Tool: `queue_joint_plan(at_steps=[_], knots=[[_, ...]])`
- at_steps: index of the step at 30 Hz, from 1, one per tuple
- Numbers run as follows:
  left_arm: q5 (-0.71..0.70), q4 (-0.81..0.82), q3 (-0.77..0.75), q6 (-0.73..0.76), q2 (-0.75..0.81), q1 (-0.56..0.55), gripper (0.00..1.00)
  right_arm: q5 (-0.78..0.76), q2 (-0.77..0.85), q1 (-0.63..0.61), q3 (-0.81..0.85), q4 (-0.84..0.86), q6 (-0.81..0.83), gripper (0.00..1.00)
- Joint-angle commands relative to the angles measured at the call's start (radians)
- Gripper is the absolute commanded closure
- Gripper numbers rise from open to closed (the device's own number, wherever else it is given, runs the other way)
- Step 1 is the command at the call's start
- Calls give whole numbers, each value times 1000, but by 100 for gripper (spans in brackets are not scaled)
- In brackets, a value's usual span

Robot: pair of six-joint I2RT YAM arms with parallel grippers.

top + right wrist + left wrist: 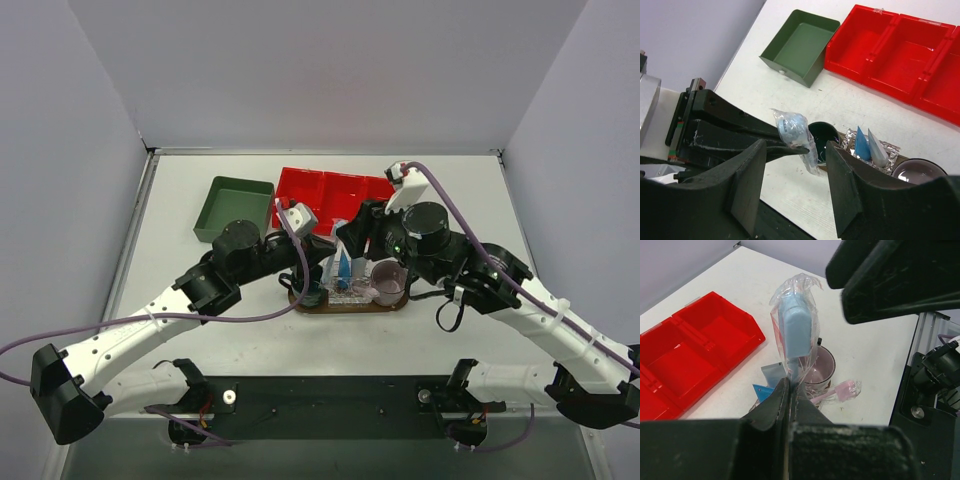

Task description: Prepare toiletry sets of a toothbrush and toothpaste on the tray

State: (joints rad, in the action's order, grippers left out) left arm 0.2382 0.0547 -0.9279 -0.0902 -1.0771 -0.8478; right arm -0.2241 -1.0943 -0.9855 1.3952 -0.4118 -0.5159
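Clear crinkly wrap makes the blue packet light and slippery (pinch its stiffer body). Left gripper clenches its tail by the green mug; right gripper, released, nears it.

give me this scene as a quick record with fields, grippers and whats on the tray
left gripper: shut on clear plastic packet with a pale blue piece inside
right gripper: open, nearing that packet
oval brown wooden tray: dark green mug, translucent pink mug, small blue tubes
behind tray: red three-compartment bin, green square box
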Motion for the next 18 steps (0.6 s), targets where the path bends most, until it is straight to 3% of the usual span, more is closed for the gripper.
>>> queue_joint_plan(at_steps=[1,13,18], knots=[[-4,16,-26,21,5,-10,100,-35,-38,-10,53,24,16,54],[15,25,-22,24,11,-17,100,-47,-91,-12,56,28,27,61],[24,30,-19,24,13,-20,100,-41,-88,-12,44,41,36,79]])
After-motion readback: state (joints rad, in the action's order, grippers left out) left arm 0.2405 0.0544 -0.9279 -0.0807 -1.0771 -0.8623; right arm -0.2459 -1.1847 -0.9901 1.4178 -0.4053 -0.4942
